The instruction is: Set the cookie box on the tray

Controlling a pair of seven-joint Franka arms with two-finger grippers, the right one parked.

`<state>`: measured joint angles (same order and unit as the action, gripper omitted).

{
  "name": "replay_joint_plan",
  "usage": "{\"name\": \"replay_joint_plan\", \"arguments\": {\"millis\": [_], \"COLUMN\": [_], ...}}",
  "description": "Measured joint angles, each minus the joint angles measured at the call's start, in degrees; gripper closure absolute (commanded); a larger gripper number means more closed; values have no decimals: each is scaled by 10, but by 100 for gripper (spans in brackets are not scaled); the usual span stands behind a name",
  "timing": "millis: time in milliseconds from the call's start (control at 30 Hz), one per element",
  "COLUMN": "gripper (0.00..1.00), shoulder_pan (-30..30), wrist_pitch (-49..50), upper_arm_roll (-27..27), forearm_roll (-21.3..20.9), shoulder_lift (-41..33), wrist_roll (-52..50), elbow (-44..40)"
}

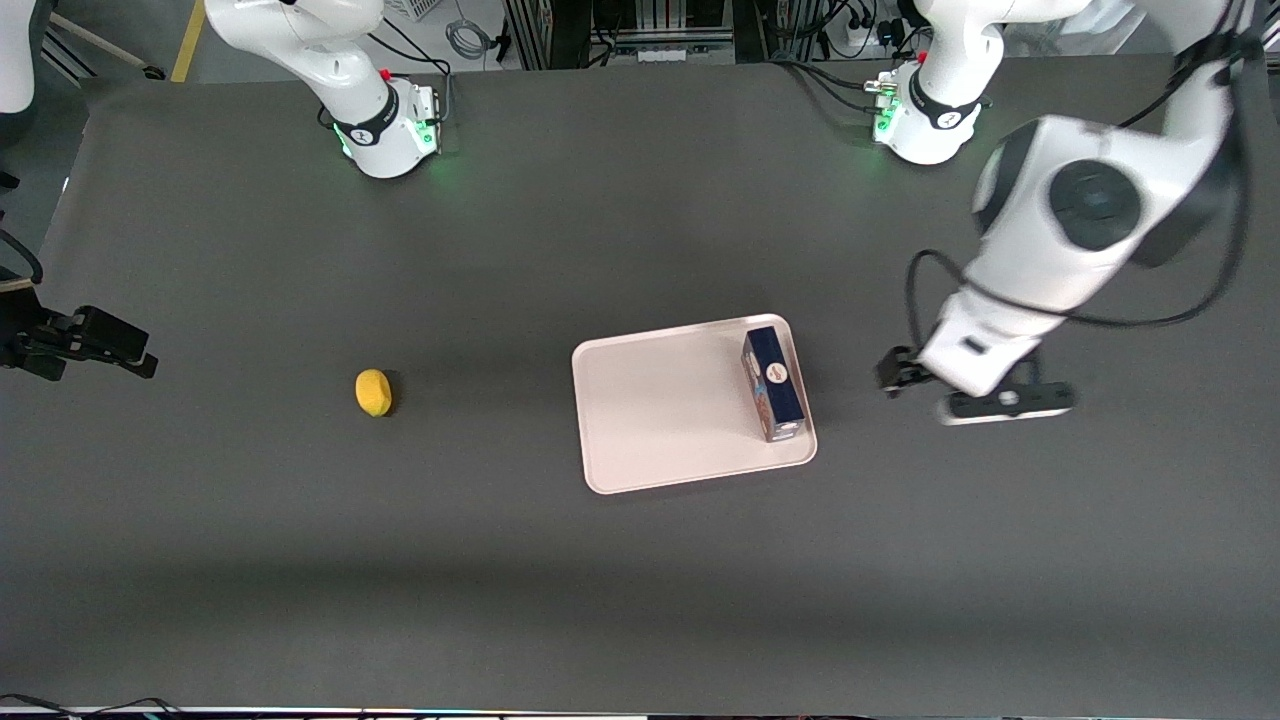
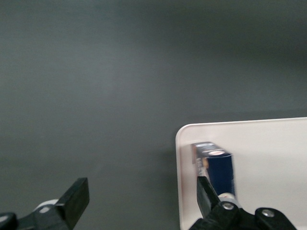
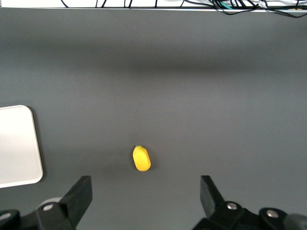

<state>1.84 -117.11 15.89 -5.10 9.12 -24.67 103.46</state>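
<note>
Cookie box (image 1: 773, 382) lengthwise toward front camera

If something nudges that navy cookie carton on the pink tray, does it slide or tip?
The dark navy cookie carton rests on a long face on the pale pink rectangular tray, so it would probably slide rather than tip. Flat sides mean it should not roll. It sits close to the low rim, which may stop a push toward the working arm. The hand is open beside the tray, empty.

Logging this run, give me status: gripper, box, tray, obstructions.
Gripper open, empty, over bare table beside the tray, toward working arm's end. Cookie box lying on tray along that edge. Yellow object off toward parked arm's end, not in the way.
</note>
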Motion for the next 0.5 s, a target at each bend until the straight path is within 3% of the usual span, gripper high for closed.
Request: {"name": "replay_joint_plan", "arguments": {"millis": [267, 500], "gripper": [0, 0], "shoulder_pan": [-33, -48], "wrist_pitch": [84, 130], "upper_arm_roll": [-75, -109], "forearm_roll": [16, 20], "shoulder_lift": [-72, -112], "wrist_roll": [153, 202], "elbow": [0, -1]}}
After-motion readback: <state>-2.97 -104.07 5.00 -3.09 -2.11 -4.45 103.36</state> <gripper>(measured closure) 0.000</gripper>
